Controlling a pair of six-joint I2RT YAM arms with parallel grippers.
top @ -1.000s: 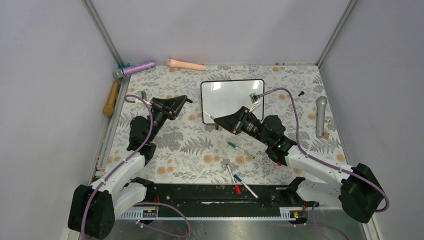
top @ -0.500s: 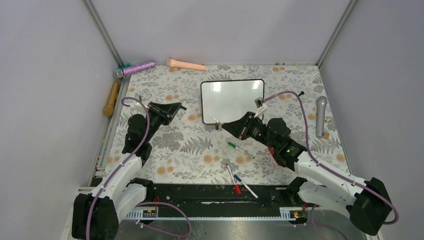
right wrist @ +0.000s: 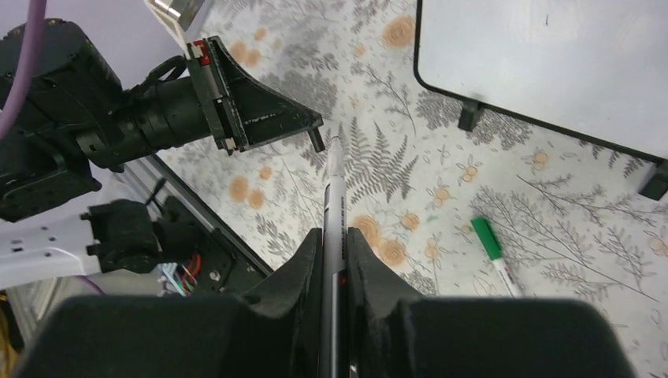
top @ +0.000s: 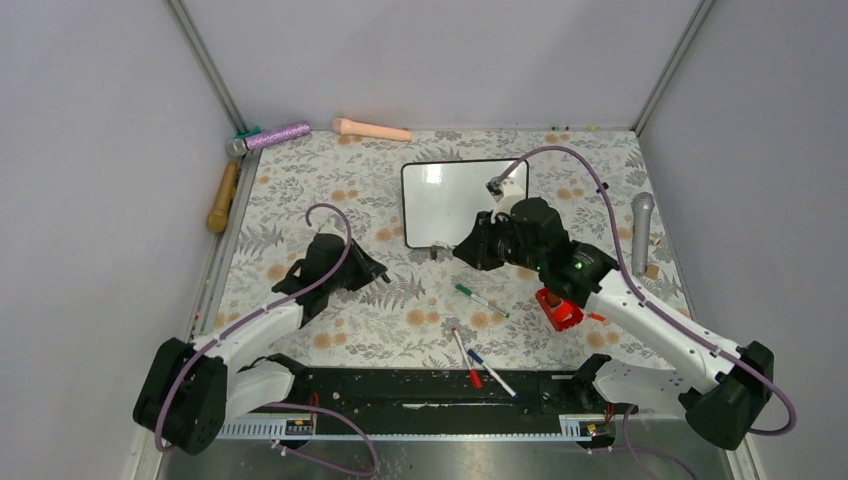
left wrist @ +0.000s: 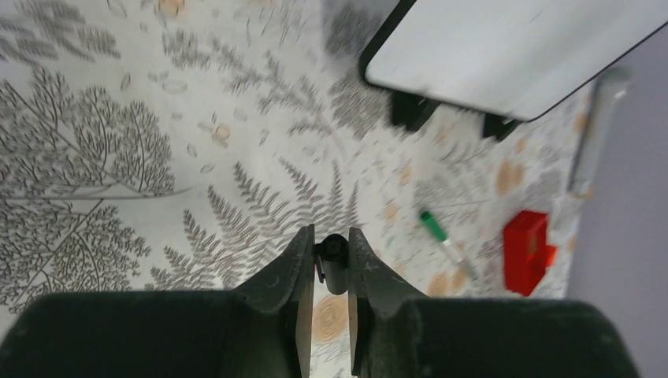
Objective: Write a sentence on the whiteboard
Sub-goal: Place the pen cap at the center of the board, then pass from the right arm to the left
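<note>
Whiteboard point(top: 452, 196) lies at the far middle of your floral surface point(top: 330, 190), a little right of centre. Its long axis runs left to right across the top view. The near long edge, the one carrying the two small black feet, faces the arm bases. Its face shows glossy white with a thin black frame. From the top view you cannot tell whether it lies flat or leans on those feet.

Your right pincer point(right wrist: 334, 236) is clenched on a pen point(right wrist: 334, 181) with a pale barrel. The pen runs straight out along the line of the fingers. In the top view it points left, with its tip just off the board's near left corner. That arm crosses over the board's near right corner.

Your left pincer point(left wrist: 331, 236) is clenched on a small black cap point(left wrist: 334, 268) held between the fingertips. It sits left of the board and nearer the bases, aimed toward the right pincer. In the right wrist view the pen tip appears close beside the left fingertips. Whether they touch cannot be told.

A green pen point(top: 481, 299) lies diagonally on the surface, nearer the bases than the right pincer, with a red block point(top: 557, 309) to its right.
</note>
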